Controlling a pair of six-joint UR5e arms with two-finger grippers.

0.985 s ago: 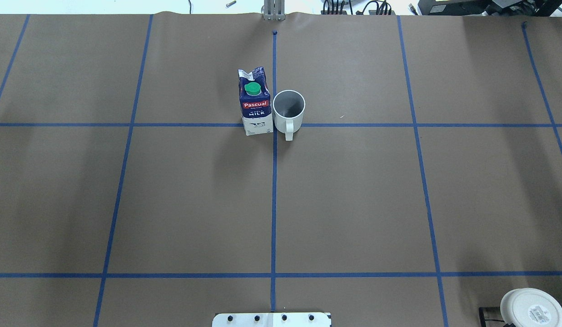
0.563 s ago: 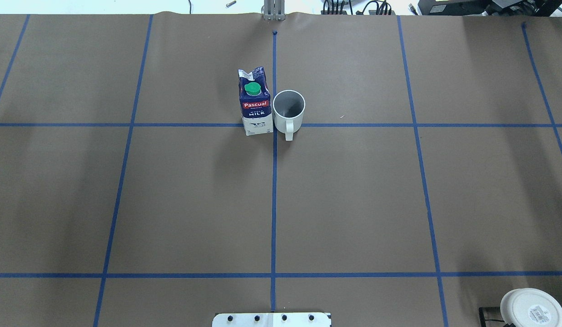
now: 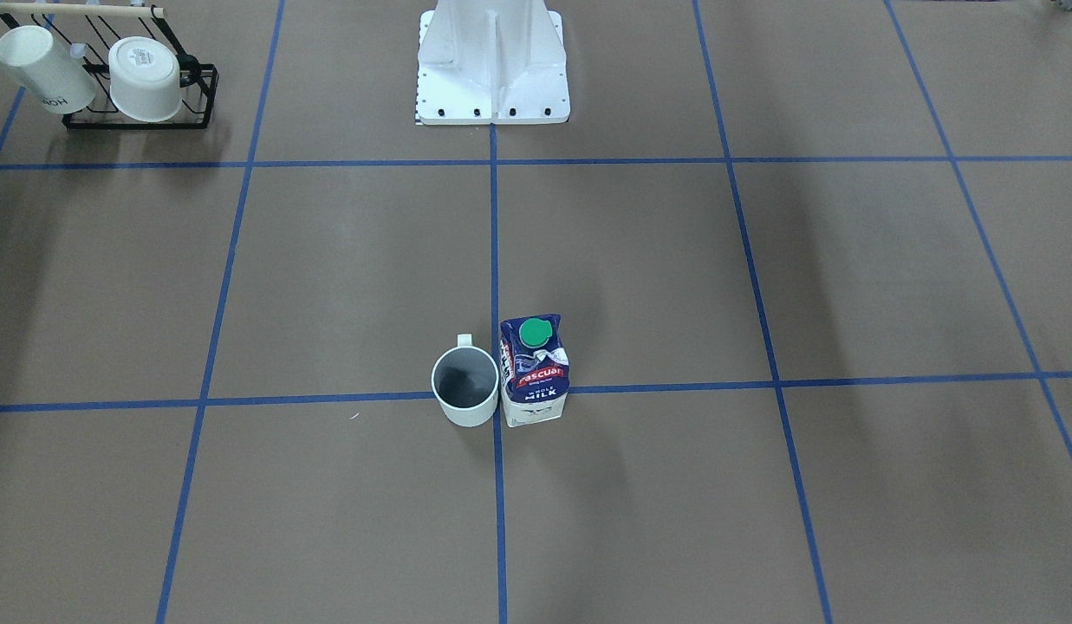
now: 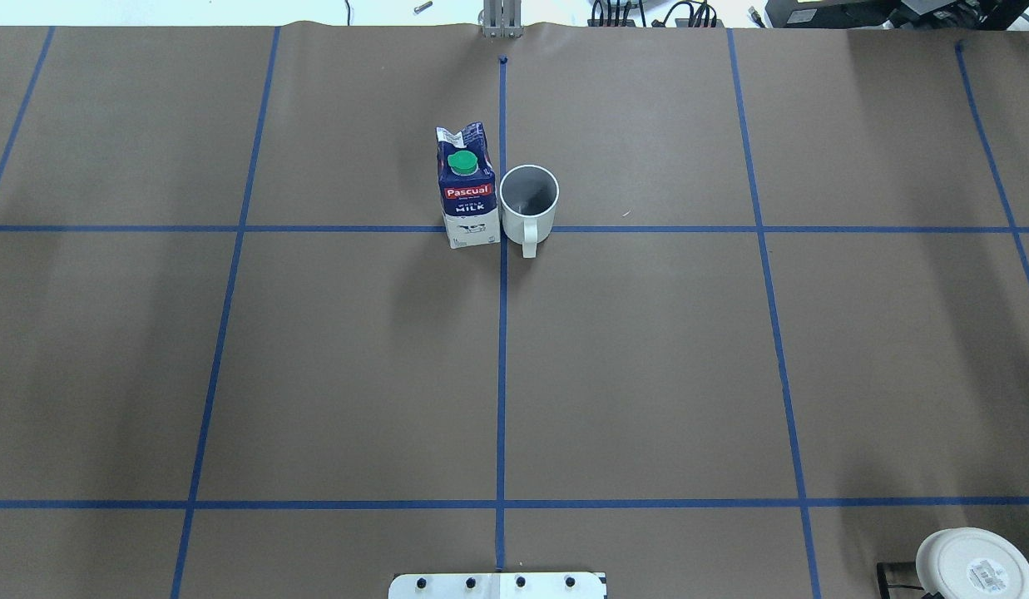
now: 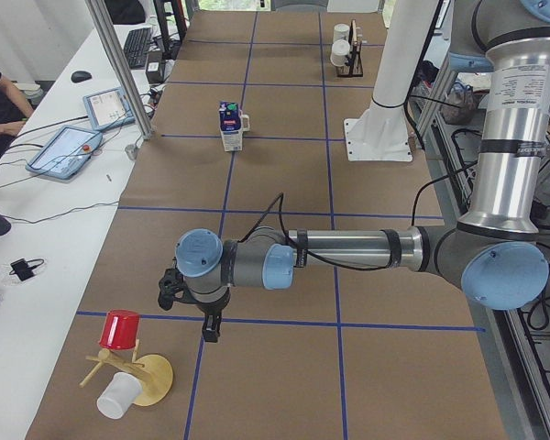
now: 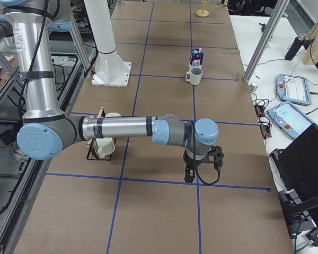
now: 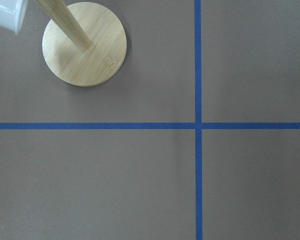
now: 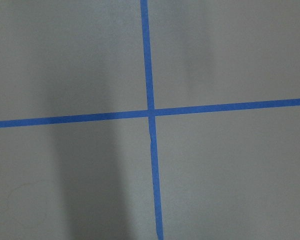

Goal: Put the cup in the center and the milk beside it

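Observation:
The white cup (image 4: pixel 529 200) stands upright on the table's centre line, handle toward the robot. The milk carton (image 4: pixel 467 191) stands upright right against its left side, green cap up. Both also show in the front-facing view, cup (image 3: pixel 464 390) and milk (image 3: pixel 534 373), and small in the side views. The left gripper (image 5: pixel 209 319) hangs over the table's left end, far from both. The right gripper (image 6: pixel 190 173) hangs over the right end. Each shows only in a side view, and is open. The right wrist view shows only bare table.
A black rack (image 3: pixel 137 108) with two other white mugs stands at the robot's right near its base (image 3: pixel 492 69). A wooden stand (image 5: pixel 137 371) with a red cup (image 5: pixel 119 330) and a white cup (image 5: pixel 117 396) is beside the left gripper; its base (image 7: pixel 85 44) shows in the left wrist view.

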